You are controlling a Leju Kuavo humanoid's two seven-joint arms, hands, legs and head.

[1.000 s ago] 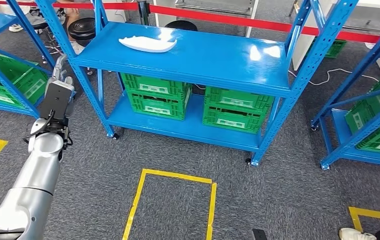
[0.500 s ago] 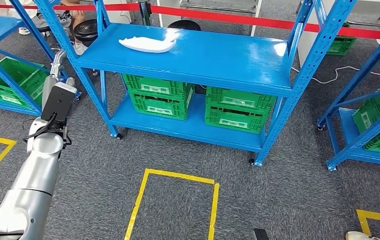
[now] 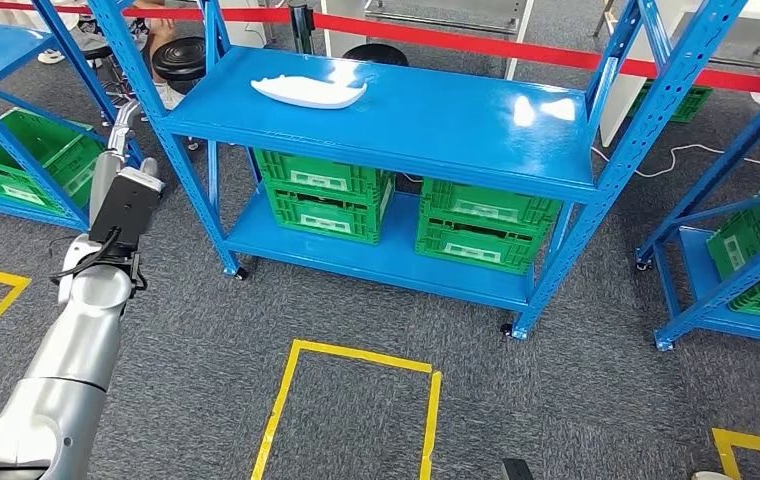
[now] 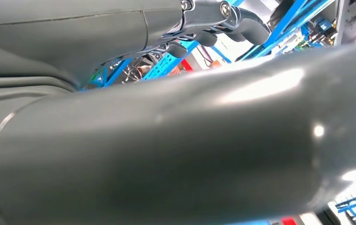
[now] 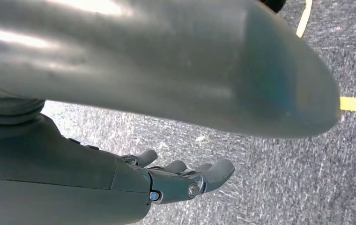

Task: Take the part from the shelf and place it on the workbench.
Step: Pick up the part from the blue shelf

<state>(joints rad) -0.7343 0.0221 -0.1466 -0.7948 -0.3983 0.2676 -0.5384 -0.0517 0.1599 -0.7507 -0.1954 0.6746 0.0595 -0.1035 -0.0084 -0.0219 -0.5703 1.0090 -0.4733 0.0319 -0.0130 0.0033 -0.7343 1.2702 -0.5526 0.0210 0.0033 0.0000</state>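
Observation:
A white, flat, elongated part (image 3: 308, 92) lies on the top board of the blue shelf (image 3: 436, 125), toward its back left. My left hand (image 3: 119, 150) is raised beside the shelf's left front post, well short of the part and lower than it. Its fingers point up and hold nothing. The left wrist view shows the thick thumb (image 4: 176, 150) close up and dark fingers (image 4: 213, 21) spread against blue racking. My right hand (image 5: 181, 180) hangs over grey carpet, its fingers apart and holding nothing.
Green crates (image 3: 321, 195) (image 3: 486, 230) stand on the shelf's lower board. More blue racks with green bins stand at left (image 3: 16, 150) and right (image 3: 756, 250). A red barrier tape (image 3: 516, 50) runs behind. Yellow floor tape (image 3: 356, 355) marks a square; a black stool (image 3: 178, 60) stands behind.
The whole picture has shifted a little, so the camera has moved; the shelf sits slightly lower and further right. My left arm stays raised beside the shelf's left post.

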